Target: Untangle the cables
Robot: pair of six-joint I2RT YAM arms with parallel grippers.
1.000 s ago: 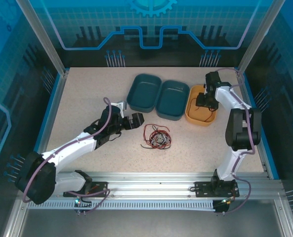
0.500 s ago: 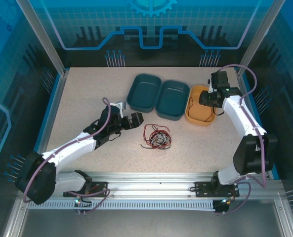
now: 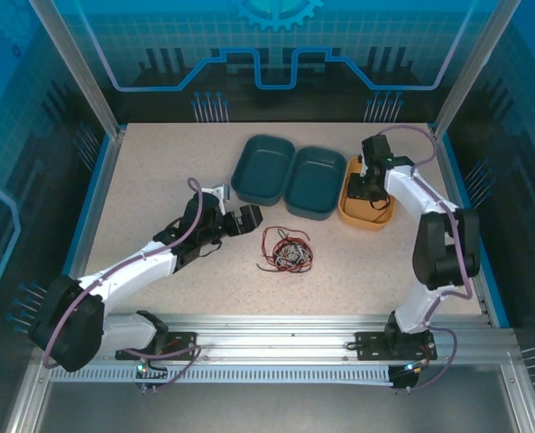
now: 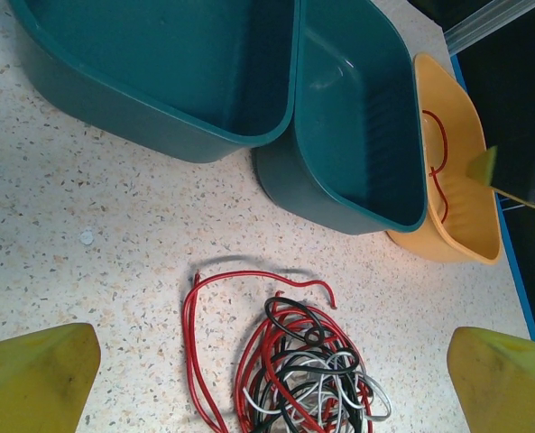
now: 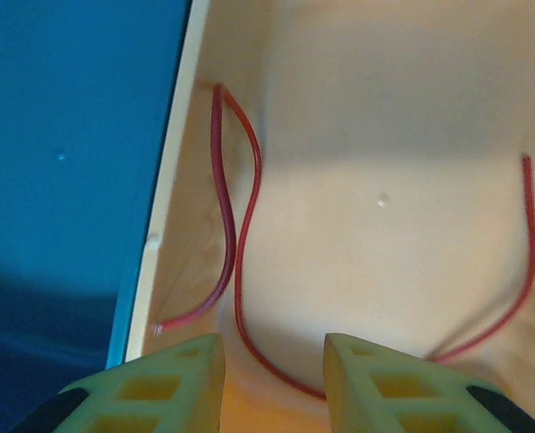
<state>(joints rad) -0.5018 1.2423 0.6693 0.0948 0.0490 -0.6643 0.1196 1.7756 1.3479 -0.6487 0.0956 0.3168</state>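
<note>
The cable tangle [image 3: 287, 250] (red, black, white, one round heap with no long side) lies on the table [image 3: 159, 176], just right of the left gripper [image 3: 235, 213], which is spread wide and empty. That arm is nearer. The right gripper [image 5: 274, 383], half open and holding nothing, hangs over a red cable [image 5: 238, 225] in the orange tray [image 3: 382, 219].

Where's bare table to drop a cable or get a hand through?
Free: far-left table, left of the teal trays; near-right strip between tangle and right arm. Both trays empty. Crowded: tangle's left, by the left arm; orange tray with red cable.
</note>
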